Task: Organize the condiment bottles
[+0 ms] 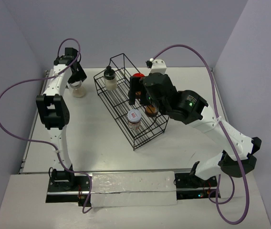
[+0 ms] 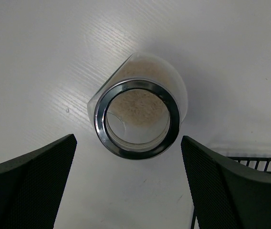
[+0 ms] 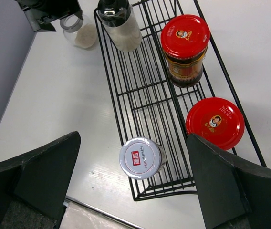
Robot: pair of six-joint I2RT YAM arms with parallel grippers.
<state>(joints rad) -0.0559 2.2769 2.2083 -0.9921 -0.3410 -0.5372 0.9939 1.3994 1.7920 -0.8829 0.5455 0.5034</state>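
A black wire rack [image 1: 135,145] lies diagonally mid-table. In it stand a clear black-capped jar [image 1: 109,78] at the far end, a white-lidded jar [image 1: 134,118] at the near end, and two red-lidded jars with dark contents [image 3: 185,40] [image 3: 215,123] along the right side. A clear jar with pale contents [image 2: 138,117] stands on the table left of the rack. My left gripper [image 2: 128,191] is open, just above and beside that jar. My right gripper [image 3: 135,186] is open and empty, high above the white-lidded jar [image 3: 141,158].
Grey walls close the table at the back and on both sides. The rack's wires [image 2: 264,162] show just right of the left gripper. A pale mat [image 1: 130,188] lies along the near edge between the arm bases.
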